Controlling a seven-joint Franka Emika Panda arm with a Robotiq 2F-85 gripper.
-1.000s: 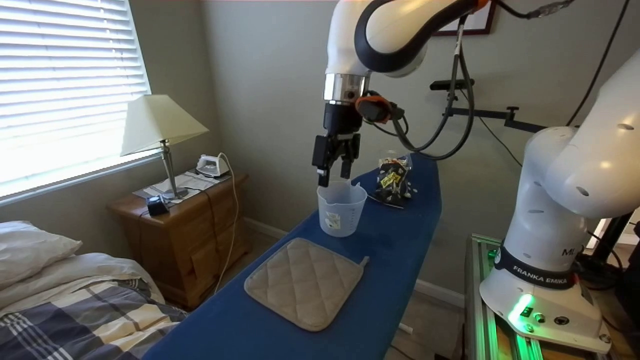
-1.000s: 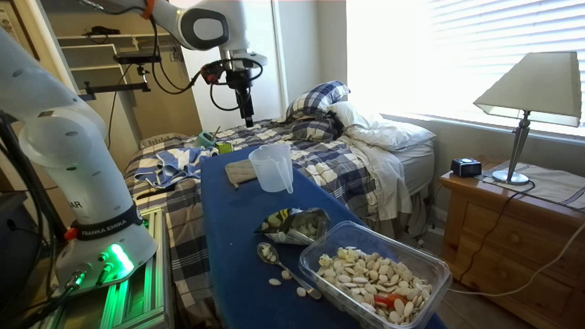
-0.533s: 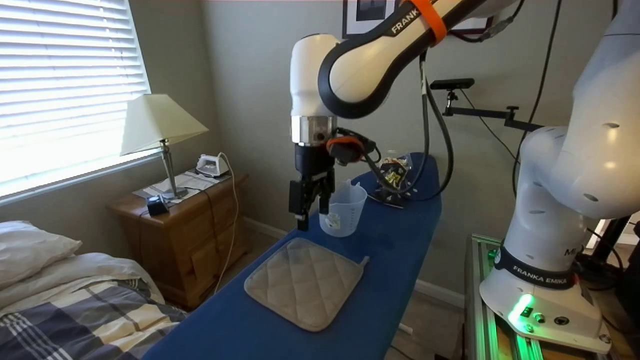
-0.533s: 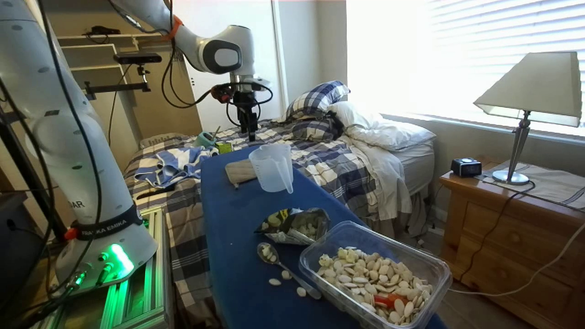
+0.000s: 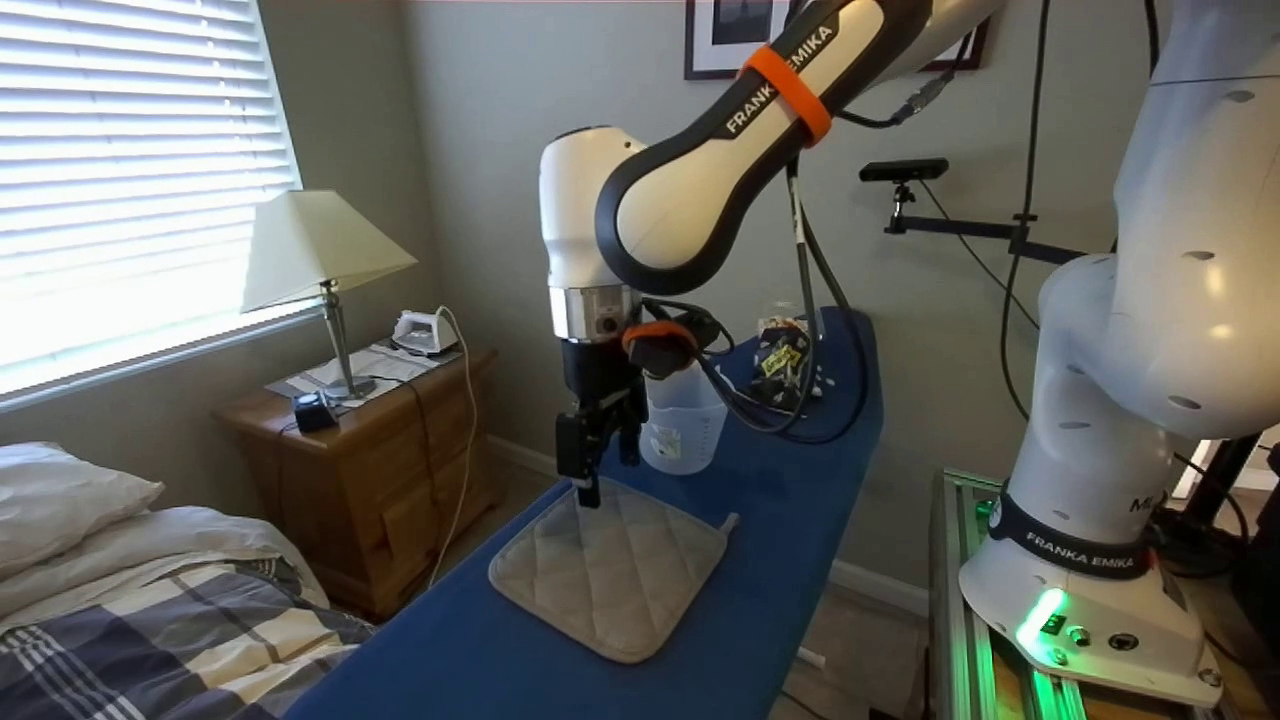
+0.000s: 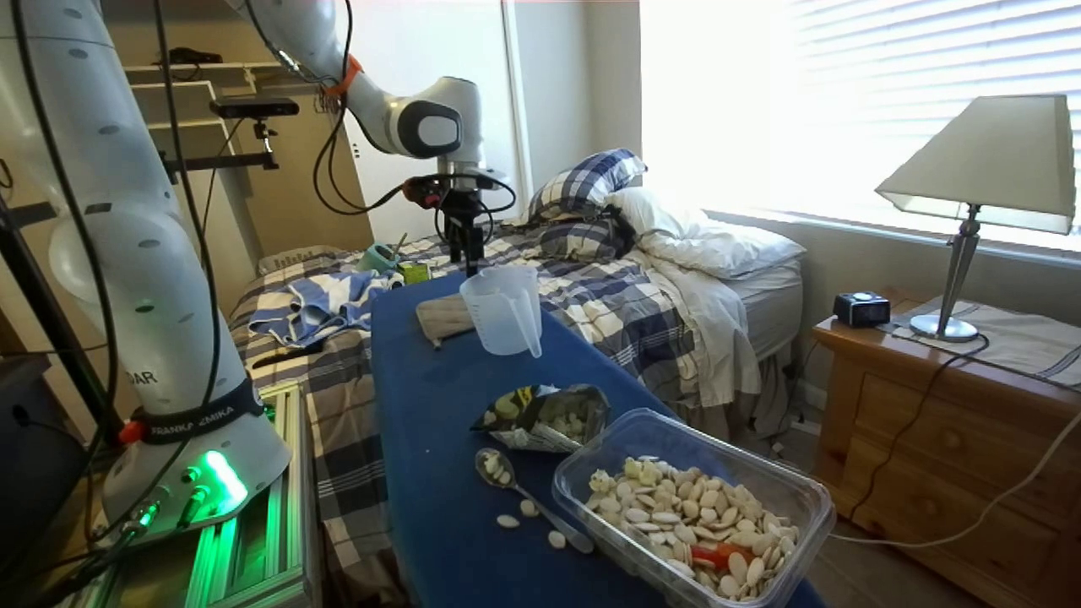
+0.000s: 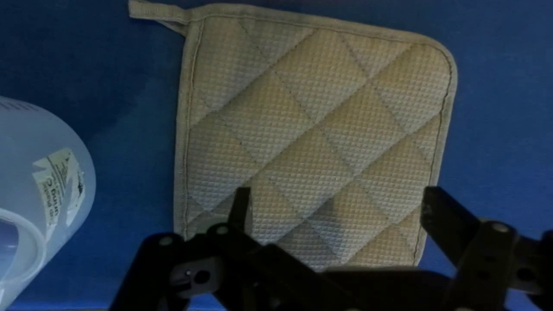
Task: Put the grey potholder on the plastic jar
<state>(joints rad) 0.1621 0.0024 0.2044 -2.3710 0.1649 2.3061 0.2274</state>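
One gripper of yours, spread wide, holding nothing; one grey potholder, flat below, broader than that gap, most of it toward its hanging loop

You have one square grey-beige quilted cloth potholder, one translucent whitish plastic jar and one black two-fingered gripper. You can count one clear rectangular plastic tub, one silvery metal spoon, one crinkled black bag and three loose flat cream seeds. You also have one cream-shaded table lamp, one white iron and one brown wooden nightstand.
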